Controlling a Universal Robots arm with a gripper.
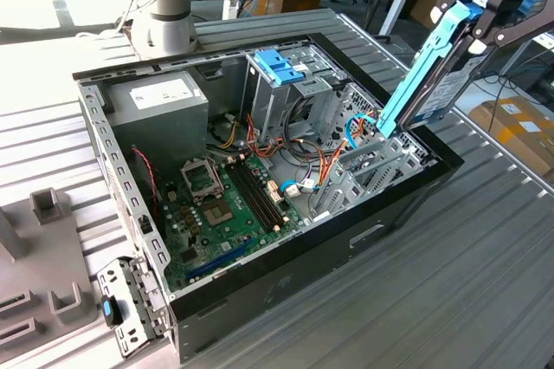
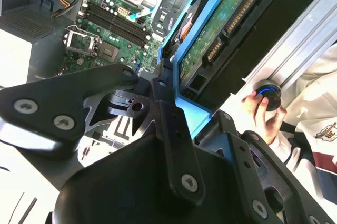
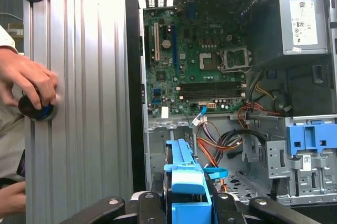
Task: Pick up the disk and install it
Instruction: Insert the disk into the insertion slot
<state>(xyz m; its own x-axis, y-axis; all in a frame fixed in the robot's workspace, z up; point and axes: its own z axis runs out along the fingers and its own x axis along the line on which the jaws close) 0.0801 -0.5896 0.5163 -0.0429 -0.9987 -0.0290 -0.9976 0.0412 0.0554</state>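
Holding the disk, the gripper hangs over a ribbed metal table.

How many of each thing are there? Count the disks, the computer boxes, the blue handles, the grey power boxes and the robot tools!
disk, held tilted above the case: 1
open computer case: 1
blue handle on the metal cage inside: 1
grey power supply: 1
tool, shut on the disk: 1
Total: 5
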